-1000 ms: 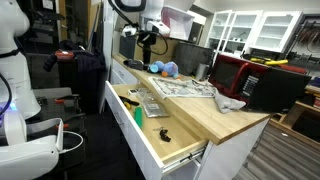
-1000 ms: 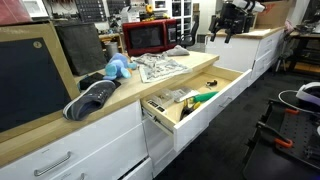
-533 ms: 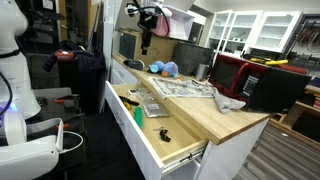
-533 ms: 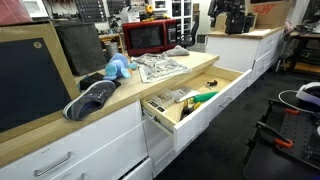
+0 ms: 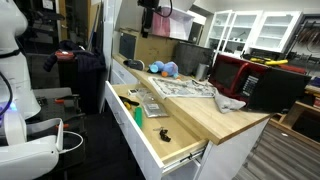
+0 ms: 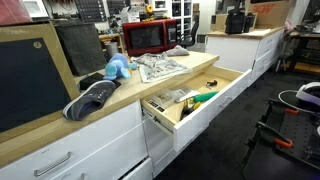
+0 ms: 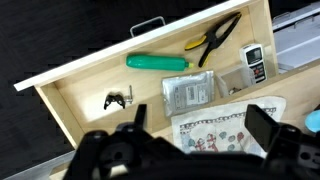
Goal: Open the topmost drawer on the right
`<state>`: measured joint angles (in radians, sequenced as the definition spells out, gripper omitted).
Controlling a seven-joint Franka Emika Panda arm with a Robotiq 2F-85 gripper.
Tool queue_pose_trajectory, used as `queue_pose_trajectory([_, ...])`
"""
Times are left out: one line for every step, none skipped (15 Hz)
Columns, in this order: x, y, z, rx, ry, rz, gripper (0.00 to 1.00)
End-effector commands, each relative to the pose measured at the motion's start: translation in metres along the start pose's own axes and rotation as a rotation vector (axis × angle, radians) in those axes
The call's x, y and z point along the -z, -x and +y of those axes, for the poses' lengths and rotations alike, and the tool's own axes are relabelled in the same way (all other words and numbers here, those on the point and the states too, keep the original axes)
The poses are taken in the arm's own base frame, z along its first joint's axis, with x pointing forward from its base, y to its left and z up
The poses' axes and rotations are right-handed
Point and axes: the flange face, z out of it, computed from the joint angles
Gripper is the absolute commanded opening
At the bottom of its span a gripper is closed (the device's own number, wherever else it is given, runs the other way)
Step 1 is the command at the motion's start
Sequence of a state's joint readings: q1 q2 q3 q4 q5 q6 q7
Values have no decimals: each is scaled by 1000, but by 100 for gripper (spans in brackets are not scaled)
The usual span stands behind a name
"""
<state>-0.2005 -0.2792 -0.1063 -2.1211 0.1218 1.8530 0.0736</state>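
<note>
The topmost drawer (image 5: 150, 112) of the white cabinet stands pulled far out in both exterior views, its pale interior (image 6: 195, 98) exposed. From above, the wrist view shows the drawer (image 7: 90, 100) with its small handle (image 7: 147, 26). Inside lie a green tool (image 7: 157, 62), pliers (image 7: 215, 40) and a clear packet (image 7: 187, 93). My gripper (image 7: 200, 125) hangs high over the drawer and the counter edge. It is open, fingers (image 7: 265, 125) wide apart with nothing between them. In an exterior view the gripper (image 5: 147, 22) is up near the top edge, far from the drawer.
On the wooden counter lie a printed sheet (image 5: 180, 88), a blue plush toy (image 6: 118, 67), a dark shoe (image 6: 90, 100) and a grey cloth (image 5: 228, 102). A red microwave (image 5: 235, 72) stands at one end. A white robot body (image 5: 15, 90) stands beside the cabinet.
The arm has lifted the gripper upward, away from the counter, to the top of the exterior view. The drawer stays open and unmoved.
</note>
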Motion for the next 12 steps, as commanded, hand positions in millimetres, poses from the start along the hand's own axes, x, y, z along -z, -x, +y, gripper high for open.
queue_pose_trajectory([38, 11, 8, 30, -10, 22, 100])
queue_pose_trajectory([46, 13, 9, 31, -19, 28, 100])
queue_pose_trajectory([52, 15, 11, 30, -27, 35, 100])
queue_pose_trajectory([59, 18, 13, 37, -36, 44, 100])
queue_pose_trajectory([65, 20, 14, 36, -42, 50, 100])
queue_pose_trajectory([69, 23, 16, 45, -57, 46, 100])
queue_pose_trajectory([72, 25, 18, 56, -61, 34, 100])
queue_pose_trajectory([61, 19, 17, 30, -38, 53, 100])
queue_pose_trajectory([65, 22, 19, 35, -42, 49, 100])
queue_pose_trajectory([66, 23, 20, 40, -44, 48, 100])
queue_pose_trajectory([67, 24, 20, 40, -45, 48, 100])
queue_pose_trajectory([67, 24, 20, 41, -45, 48, 100])
